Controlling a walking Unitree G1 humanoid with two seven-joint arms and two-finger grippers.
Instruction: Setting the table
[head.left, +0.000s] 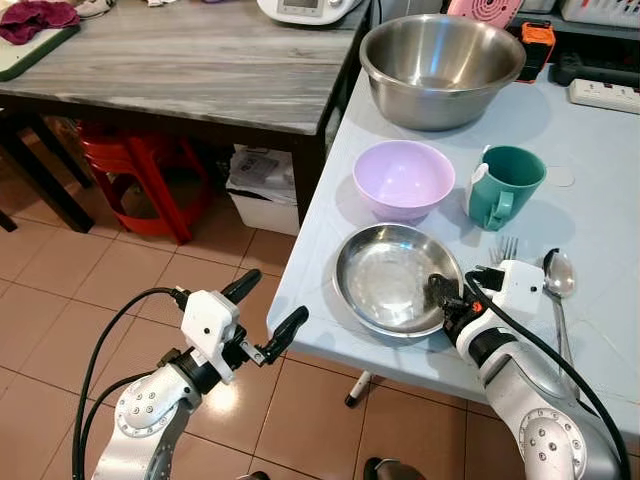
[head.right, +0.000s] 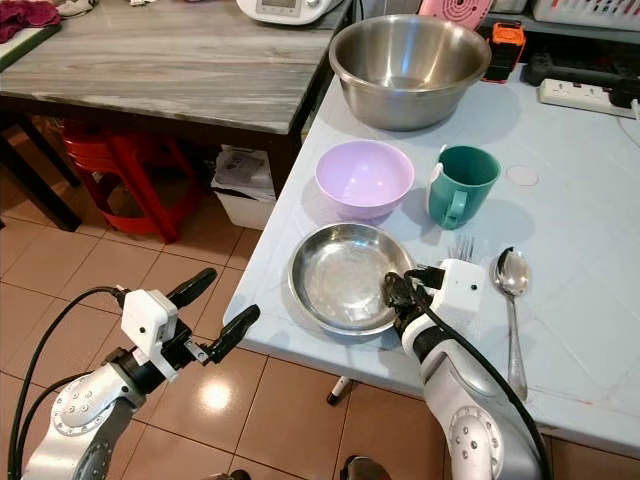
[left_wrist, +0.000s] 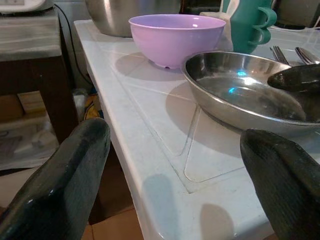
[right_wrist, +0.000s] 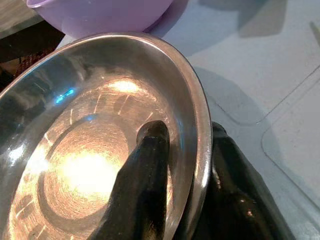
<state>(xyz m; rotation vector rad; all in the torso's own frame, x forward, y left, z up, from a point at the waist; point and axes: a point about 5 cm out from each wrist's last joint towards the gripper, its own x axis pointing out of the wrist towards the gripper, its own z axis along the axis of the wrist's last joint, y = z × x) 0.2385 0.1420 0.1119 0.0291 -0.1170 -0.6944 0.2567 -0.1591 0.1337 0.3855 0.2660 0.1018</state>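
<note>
Your right gripper (head.left: 447, 300) pinches the rim of the steel plate (head.left: 385, 275), which lies near the table (head.left: 600, 180) edge before the purple bowl (head.left: 403, 178), so keep it level while your left gripper (head.left: 268, 318) waits open to the left

Shiny silver plate (head.left: 390, 278) mid-frame, lilac bowl (head.left: 403, 178) and teal mug (head.left: 503, 184) above it on the pale blue table (head.left: 600, 180), red stool (head.left: 145, 175) (left side), terracotta floor tiles (head.left: 60, 290).
</note>
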